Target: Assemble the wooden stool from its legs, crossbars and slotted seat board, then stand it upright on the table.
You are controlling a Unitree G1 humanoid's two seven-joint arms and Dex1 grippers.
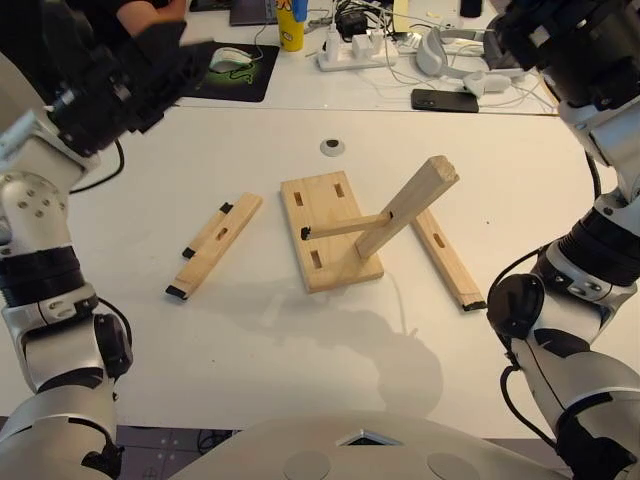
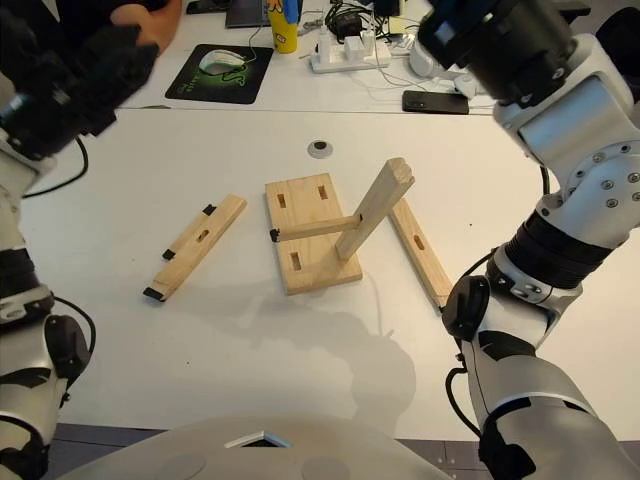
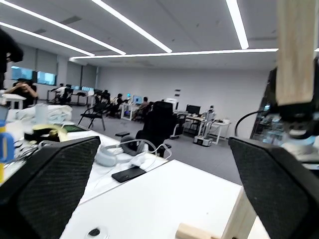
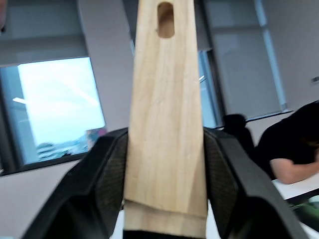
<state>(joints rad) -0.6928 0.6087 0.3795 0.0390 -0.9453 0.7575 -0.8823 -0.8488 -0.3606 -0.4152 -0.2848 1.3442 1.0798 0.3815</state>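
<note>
Right gripper (image 4: 167,149) clenched on held leg (image 4: 167,89), high at robot-right; leg's long axis runs out past fingers, hole partway along. Left gripper (image 3: 164,149) released, high at robot-left.

Seat board (image 1: 325,225) flat at surface (image 1: 200,340) centre, between arms. Planted leg (image 1: 405,215) tilted. Crossbar (image 1: 345,227) free end points robot-left.

Likely target: open slot (image 1: 316,258) near that end.

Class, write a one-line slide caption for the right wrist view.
Right hand clamped on a pale wooden stool leg, its slot hole showing past the grip, with a bright window behind.
</note>
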